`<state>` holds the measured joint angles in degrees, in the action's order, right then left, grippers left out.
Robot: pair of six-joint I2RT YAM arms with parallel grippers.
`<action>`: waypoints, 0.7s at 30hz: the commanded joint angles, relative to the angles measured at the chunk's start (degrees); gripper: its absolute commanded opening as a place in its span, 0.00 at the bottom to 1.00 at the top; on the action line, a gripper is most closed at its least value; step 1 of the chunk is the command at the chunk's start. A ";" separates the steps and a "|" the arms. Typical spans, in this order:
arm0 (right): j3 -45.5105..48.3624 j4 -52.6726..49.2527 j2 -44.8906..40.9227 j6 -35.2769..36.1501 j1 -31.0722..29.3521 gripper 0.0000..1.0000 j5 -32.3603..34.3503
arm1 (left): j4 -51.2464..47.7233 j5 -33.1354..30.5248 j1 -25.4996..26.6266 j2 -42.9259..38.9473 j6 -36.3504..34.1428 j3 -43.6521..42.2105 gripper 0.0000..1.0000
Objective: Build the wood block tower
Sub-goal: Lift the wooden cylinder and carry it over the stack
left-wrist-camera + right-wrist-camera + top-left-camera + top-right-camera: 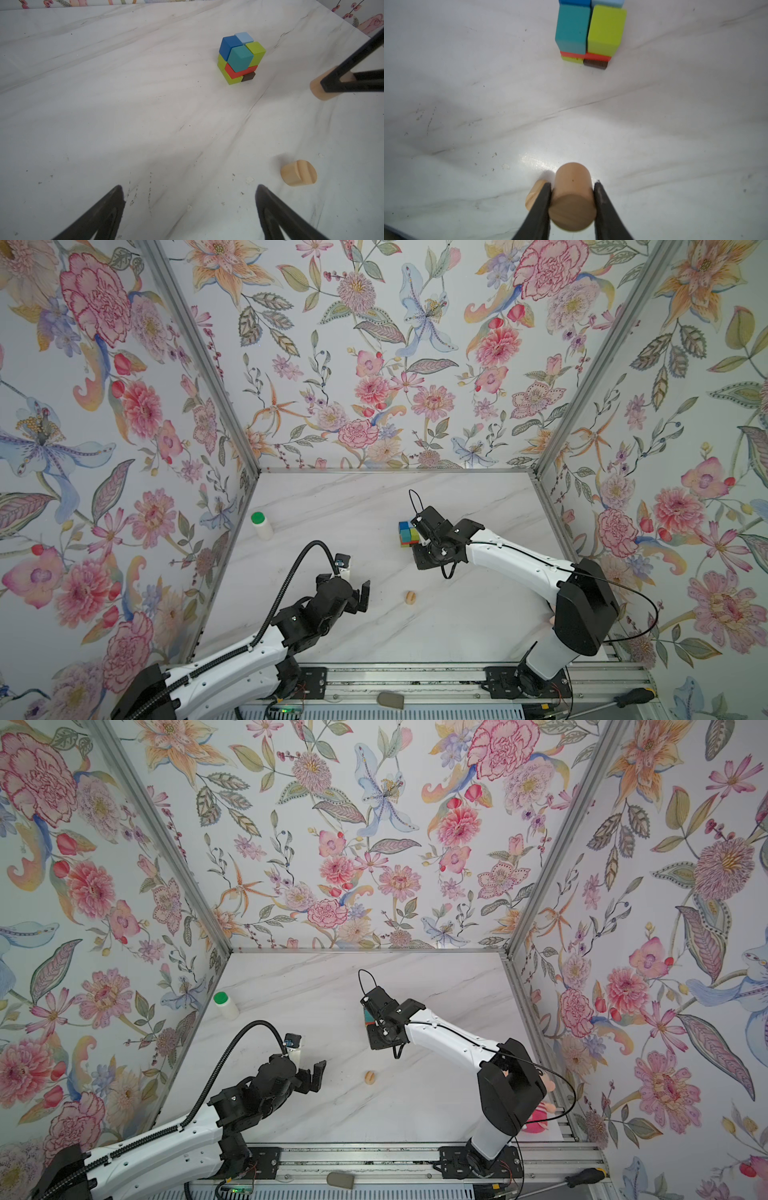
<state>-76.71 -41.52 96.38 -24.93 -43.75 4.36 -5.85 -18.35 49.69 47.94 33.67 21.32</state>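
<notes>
The tower (408, 533) (241, 58) (591, 31) is a compact stack of wood blocks on the marble table: dark brown, red and yellow-green low down, teal, blue, light blue and yellow-green on top. My right gripper (573, 184) (324, 85) is shut on a tan cylinder (572, 199) (318, 91), held above the table short of the tower. In both top views this gripper partly covers the tower. A second tan rounded piece (410, 597) (370, 1077) (298, 172) lies loose on the table. My left gripper (189, 187) (360, 595) stands open and empty near it.
A white bottle with a green cap (262, 526) (225, 1006) stands at the left wall. A pink plush doll (536, 1119) lies behind the right arm's base. A screwdriver (633, 697) rests by the front rail. Floral walls close in three sides.
</notes>
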 commanded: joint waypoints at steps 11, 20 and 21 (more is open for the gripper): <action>-27.65 -9.02 19.78 8.95 5.94 0.29 -0.59 | 4.53 5.70 -7.13 5.96 -6.95 5.16 0.99; -41.69 -14.40 30.52 11.43 6.29 0.29 0.62 | 5.85 7.61 -9.82 7.51 -7.41 5.19 0.99; -42.63 -14.80 31.30 11.53 6.30 0.29 0.58 | 5.85 7.79 -10.07 7.53 -7.51 5.11 0.99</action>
<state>-116.07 -52.58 126.30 -15.05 -37.63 4.12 -1.15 -11.92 40.69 55.16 27.38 25.08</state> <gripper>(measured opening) 0.312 0.993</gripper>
